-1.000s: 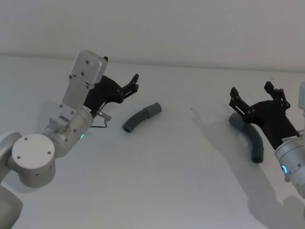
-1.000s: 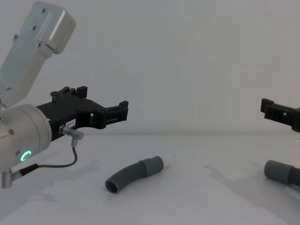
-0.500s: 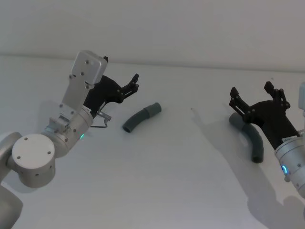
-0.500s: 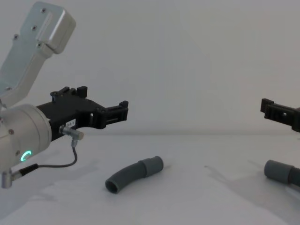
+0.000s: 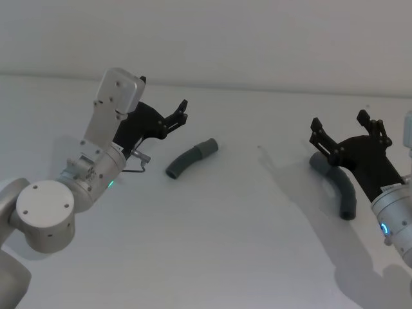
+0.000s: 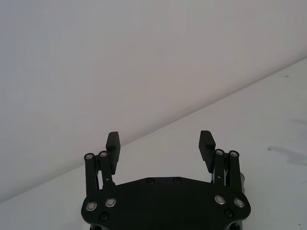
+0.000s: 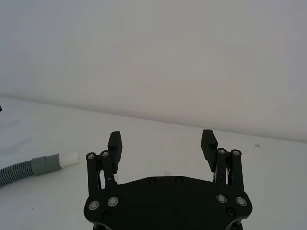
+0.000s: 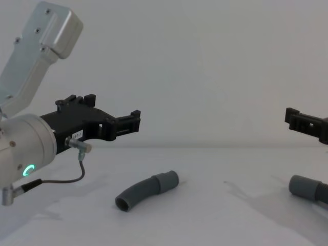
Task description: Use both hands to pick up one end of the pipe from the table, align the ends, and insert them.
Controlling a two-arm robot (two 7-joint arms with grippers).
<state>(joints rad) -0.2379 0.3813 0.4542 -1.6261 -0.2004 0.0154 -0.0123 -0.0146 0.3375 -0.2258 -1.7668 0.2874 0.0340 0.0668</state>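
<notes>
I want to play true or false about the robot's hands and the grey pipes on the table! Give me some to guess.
1. The left hand is holding the short pipe piece. False: that hand is open and holds nothing, and the piece lies on the table beside it.
2. The right hand is open. True.
3. The two pipe pieces are already pushed together. False: they lie far apart, with the longer pipe piece over by the right hand.
4. Both pipe pieces rest on the table. True.
</notes>
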